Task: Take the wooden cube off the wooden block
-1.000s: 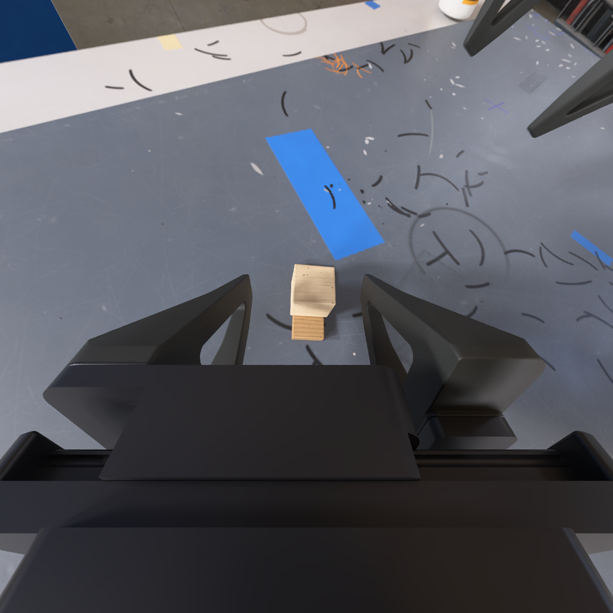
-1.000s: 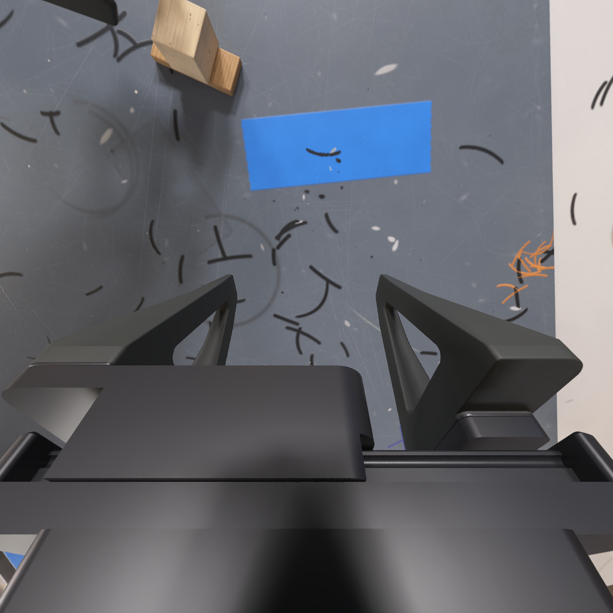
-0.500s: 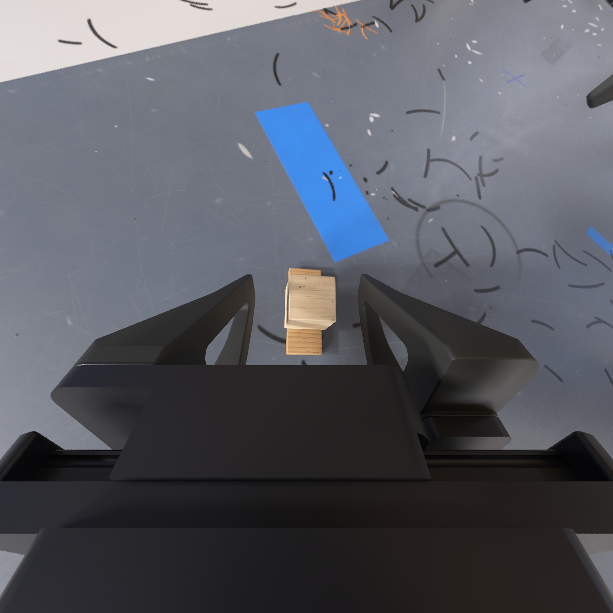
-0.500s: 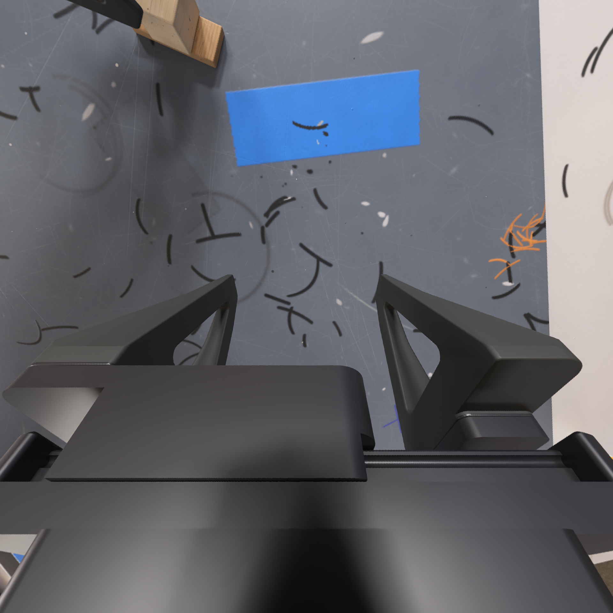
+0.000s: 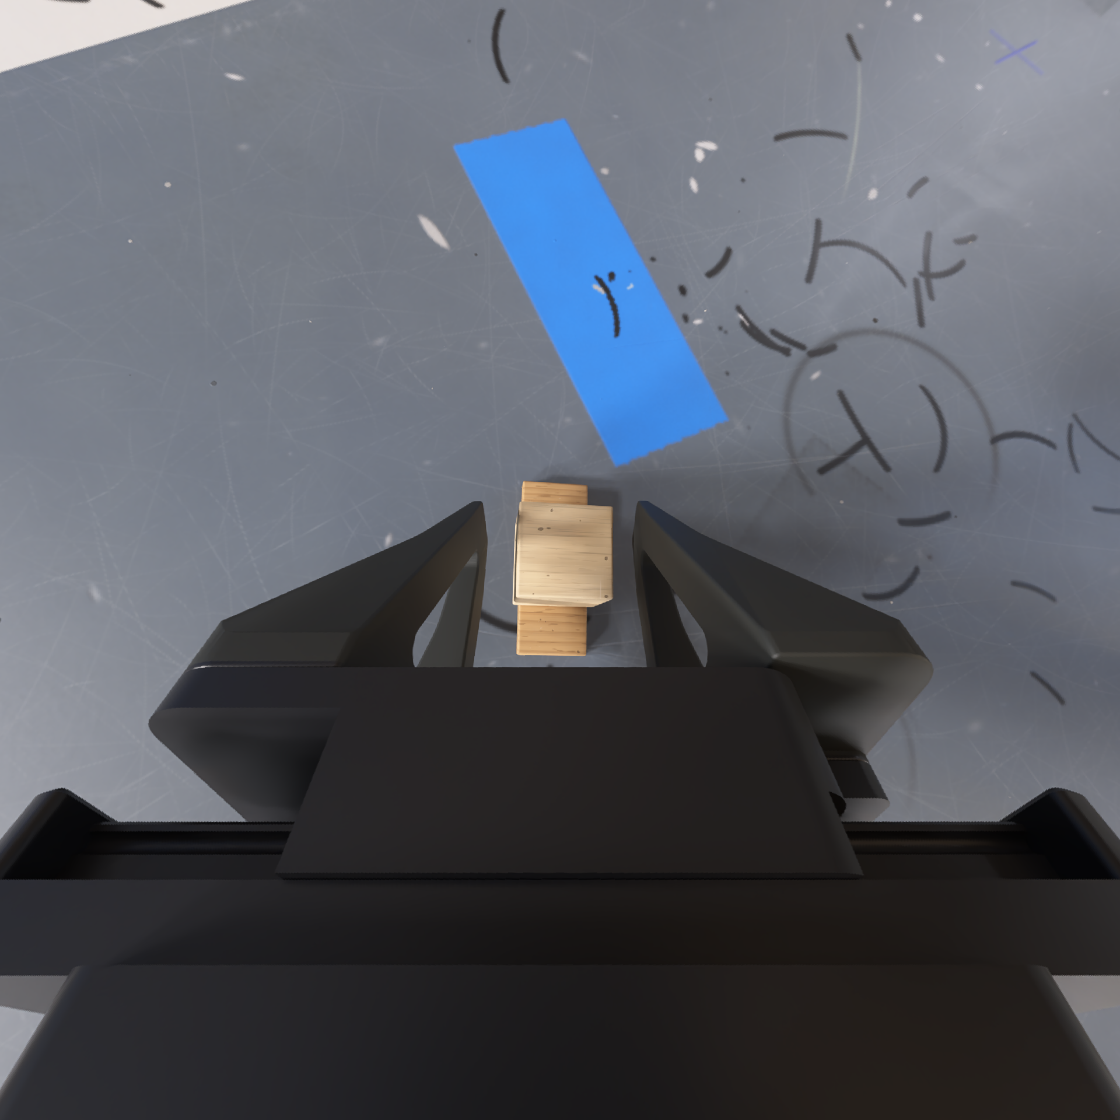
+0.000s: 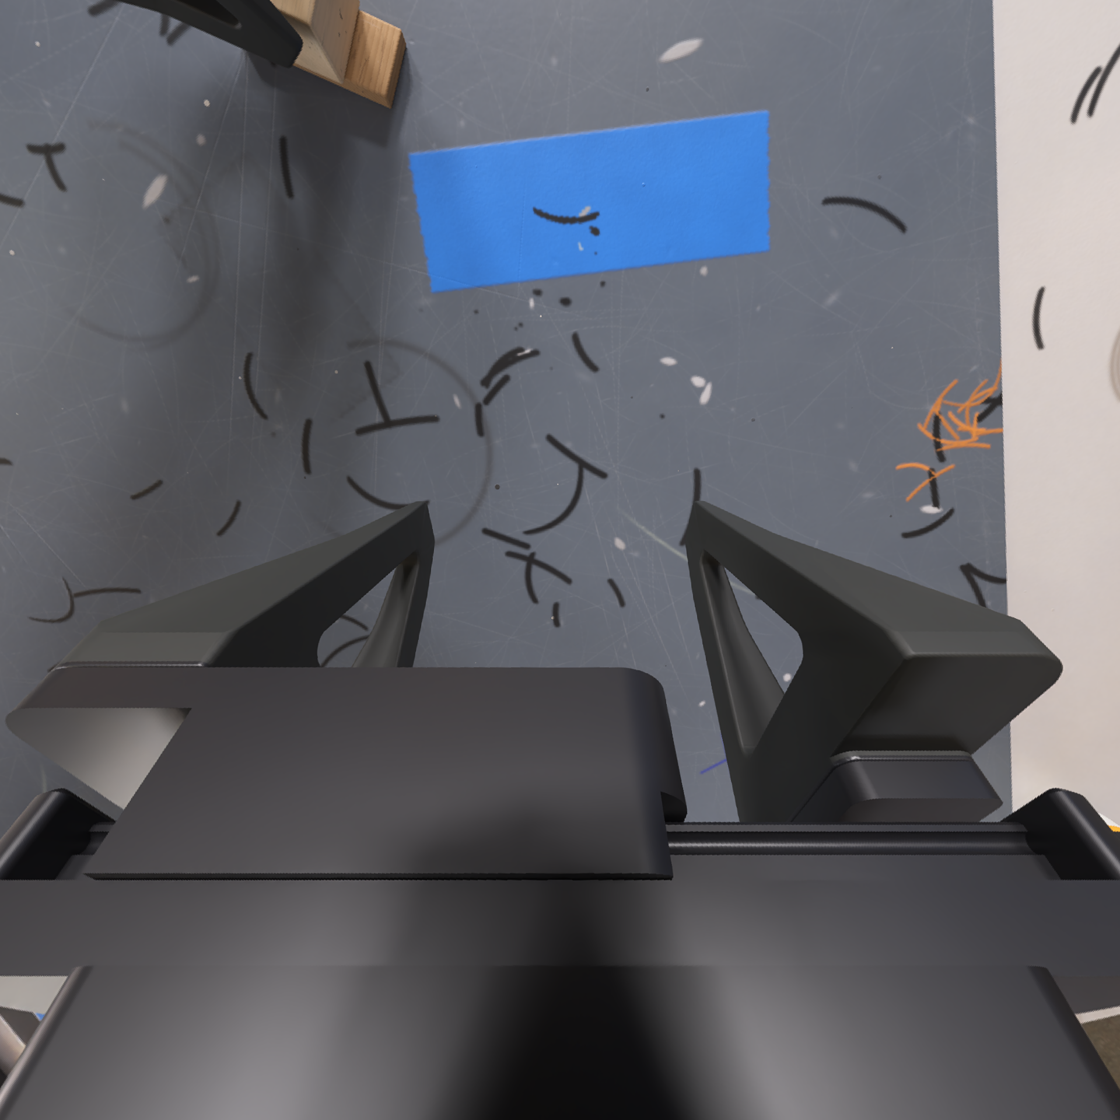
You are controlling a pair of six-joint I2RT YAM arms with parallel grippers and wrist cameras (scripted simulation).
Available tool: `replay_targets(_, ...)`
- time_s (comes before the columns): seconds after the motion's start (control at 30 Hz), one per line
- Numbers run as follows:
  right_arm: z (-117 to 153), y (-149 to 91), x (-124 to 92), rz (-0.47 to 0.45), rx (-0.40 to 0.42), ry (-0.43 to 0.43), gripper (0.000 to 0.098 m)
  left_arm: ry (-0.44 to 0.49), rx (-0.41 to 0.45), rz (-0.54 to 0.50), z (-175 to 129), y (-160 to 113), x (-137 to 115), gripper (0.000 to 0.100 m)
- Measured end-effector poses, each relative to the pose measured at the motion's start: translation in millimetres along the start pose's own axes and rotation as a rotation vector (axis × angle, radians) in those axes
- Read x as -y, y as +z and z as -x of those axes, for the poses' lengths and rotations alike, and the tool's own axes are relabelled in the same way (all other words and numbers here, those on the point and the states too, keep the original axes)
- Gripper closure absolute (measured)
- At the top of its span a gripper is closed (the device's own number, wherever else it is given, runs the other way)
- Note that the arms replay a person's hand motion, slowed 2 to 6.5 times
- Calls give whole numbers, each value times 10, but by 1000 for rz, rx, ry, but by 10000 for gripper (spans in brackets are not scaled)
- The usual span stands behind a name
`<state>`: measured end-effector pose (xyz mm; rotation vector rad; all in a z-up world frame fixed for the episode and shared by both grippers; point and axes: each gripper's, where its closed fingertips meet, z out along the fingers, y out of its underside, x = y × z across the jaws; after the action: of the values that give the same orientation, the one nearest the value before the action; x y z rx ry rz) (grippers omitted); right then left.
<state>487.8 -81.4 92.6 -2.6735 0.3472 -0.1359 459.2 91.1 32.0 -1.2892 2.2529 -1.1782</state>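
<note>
Left wrist view: left gripper (image 5: 559,515) has closed in around wooden cube (image 5: 562,554), seemingly untouched

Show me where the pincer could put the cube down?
Bare grey tabletop spreads wide to the left of the blue tape rectangle and the darker flat wooden block. It is crowded only where the open left pincer straddles the pale wooden cube, apart from both fingers.
</note>
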Motion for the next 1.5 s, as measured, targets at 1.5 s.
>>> replay_targets(1.5,169,-596,-613,-129,-64,86,314,183,-242,-47,-982,-583,652,737)
